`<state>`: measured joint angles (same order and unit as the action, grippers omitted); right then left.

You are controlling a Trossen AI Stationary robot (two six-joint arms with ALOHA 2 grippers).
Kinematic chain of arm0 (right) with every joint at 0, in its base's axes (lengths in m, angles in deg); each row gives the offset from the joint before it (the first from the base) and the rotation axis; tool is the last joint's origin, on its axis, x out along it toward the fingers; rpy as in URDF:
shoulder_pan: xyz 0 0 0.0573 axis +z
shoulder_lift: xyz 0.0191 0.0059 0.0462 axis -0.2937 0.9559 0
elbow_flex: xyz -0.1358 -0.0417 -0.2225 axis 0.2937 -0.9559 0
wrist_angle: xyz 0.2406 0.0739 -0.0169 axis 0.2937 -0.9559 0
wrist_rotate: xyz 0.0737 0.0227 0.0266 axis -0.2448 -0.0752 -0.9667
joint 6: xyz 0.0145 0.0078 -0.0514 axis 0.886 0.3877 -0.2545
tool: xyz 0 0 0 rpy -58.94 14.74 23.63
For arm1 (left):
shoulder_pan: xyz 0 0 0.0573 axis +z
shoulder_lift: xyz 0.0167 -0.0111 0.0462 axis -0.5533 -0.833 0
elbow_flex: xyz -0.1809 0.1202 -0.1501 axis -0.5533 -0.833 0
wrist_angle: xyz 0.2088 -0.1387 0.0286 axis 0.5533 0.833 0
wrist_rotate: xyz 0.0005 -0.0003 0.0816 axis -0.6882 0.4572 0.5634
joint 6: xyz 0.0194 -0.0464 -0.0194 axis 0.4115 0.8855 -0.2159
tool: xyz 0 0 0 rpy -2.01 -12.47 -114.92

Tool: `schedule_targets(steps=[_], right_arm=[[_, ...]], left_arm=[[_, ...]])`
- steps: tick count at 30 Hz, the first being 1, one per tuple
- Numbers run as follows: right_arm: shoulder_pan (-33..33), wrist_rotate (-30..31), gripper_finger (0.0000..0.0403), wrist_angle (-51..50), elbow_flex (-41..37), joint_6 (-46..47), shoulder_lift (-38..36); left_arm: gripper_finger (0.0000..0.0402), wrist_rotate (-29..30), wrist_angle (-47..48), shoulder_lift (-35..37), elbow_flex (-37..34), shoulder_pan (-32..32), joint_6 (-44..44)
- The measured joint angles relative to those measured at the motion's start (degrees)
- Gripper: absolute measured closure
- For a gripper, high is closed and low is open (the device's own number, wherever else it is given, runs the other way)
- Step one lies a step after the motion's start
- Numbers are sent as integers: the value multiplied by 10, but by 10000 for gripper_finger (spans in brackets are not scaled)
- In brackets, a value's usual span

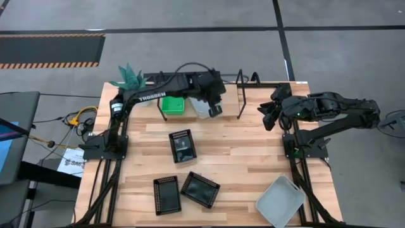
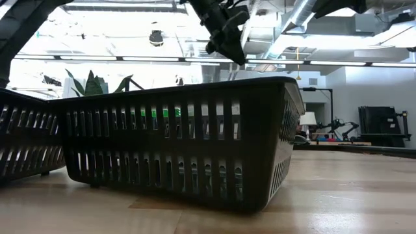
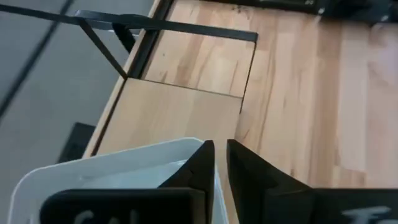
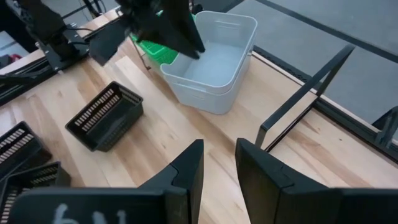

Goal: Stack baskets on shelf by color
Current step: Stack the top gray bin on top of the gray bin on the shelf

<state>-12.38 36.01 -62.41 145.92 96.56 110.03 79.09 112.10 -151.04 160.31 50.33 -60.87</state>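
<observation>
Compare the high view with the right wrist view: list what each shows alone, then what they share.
Only the high view shows the white basket near the table's front right corner and the plant at the back left.

Only the right wrist view shows the right end effector close up, its fingers slightly apart and holding nothing.

Both show the left end effector above a white basket on the shelf, the green basket beside it, and black baskets on the table.

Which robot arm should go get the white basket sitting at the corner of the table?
The right gripper, probably. The loose white basket lies on its side, and the left gripper is busy above another white basket on the shelf.
</observation>
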Motion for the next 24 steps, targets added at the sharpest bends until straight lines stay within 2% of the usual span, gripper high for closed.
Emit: schedule_targets(steps=[4, 11, 14, 18, 24], right_arm=[[13, -1, 285, -1, 0, -4, 0], [35, -1, 285, -5, 0, -4, 0], [43, -1, 285, -5, 0, -4, 0], [51, -1, 285, -5, 0, -4, 0], [61, -1, 285, -10, 0, 1, 0]], left_arm=[[325, 8, 5, 0, -26, -16, -3], [215, 0, 12, 0, -73, -14, 40], [180, -8, 7, 0, -77, -17, 36], [165, 16, 7, -13, -81, -22, 20], [179, 34, 14, -50, -82, -21, 2]])
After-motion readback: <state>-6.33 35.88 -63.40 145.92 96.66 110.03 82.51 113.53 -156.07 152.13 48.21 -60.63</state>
